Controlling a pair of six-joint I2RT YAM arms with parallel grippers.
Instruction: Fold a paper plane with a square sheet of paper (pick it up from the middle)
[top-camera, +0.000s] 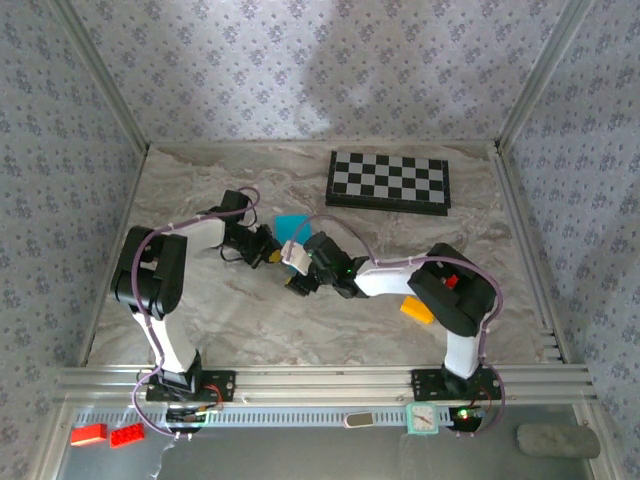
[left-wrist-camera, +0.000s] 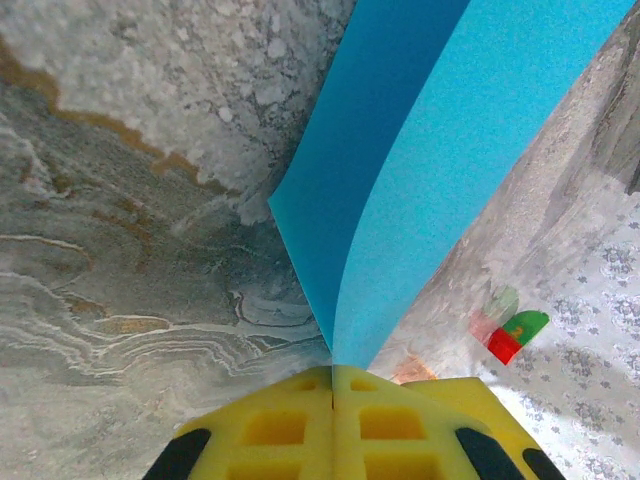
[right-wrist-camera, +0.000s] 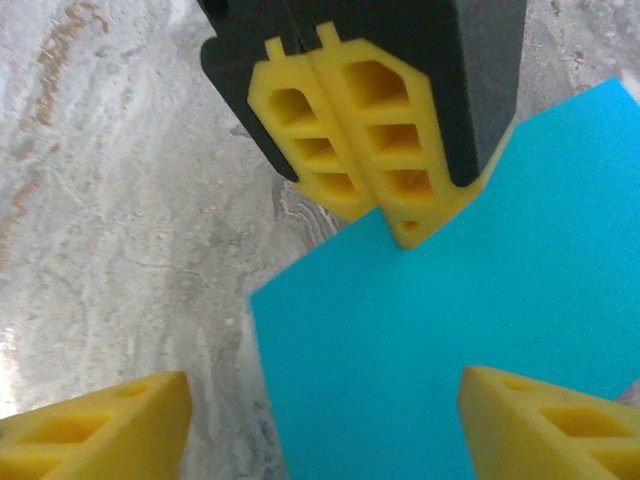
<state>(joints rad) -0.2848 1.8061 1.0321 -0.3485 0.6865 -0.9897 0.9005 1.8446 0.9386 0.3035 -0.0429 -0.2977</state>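
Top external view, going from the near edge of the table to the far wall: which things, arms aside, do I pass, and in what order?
yellow-orange block → square sheet of paper → chessboard

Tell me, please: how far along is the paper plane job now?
Done: the square sheet of paper is picked up off the table, pinched at its edge by the shut left gripper. In hand: the right gripper, jaws apart, sits either side of the sheet without gripping it. Left: all the shaping; the sheet only curves, and no pointed dart form is visible.
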